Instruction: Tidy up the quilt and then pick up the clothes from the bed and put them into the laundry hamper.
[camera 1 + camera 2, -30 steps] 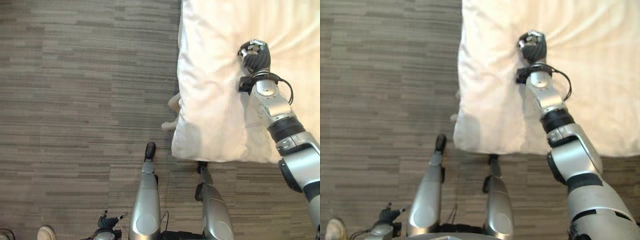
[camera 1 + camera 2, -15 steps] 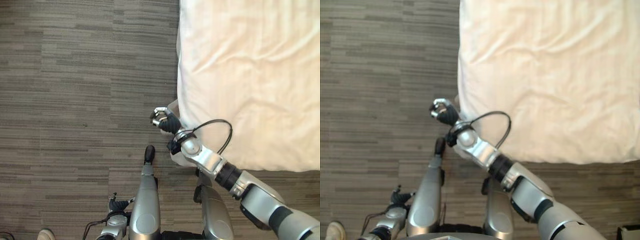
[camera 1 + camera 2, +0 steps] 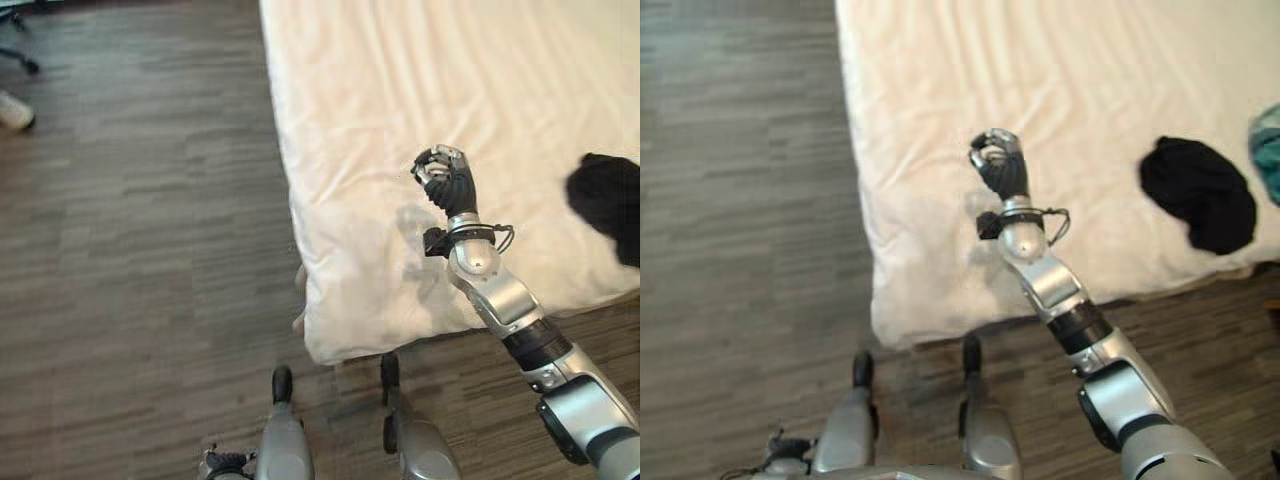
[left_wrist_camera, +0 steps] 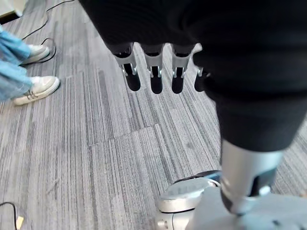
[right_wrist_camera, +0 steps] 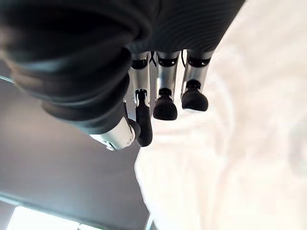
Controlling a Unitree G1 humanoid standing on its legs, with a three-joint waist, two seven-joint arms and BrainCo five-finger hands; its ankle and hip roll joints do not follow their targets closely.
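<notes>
Since half a second ago the right hand (image 3: 447,180), fingers curled and empty, has risen from the bed's corner over the smoothed quilt (image 3: 420,100); black clothes (image 3: 1198,193) await pickup, well apart.

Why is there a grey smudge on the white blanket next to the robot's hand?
In the left eye view it is the shadow of the right hand, falling on the quilt; the right eye view shows the same soft patch left of the wrist.

Bare quilt (image 3: 970,90) around raised right hand (image 3: 1000,165); black garment (image 3: 1198,192) well apart.
</notes>
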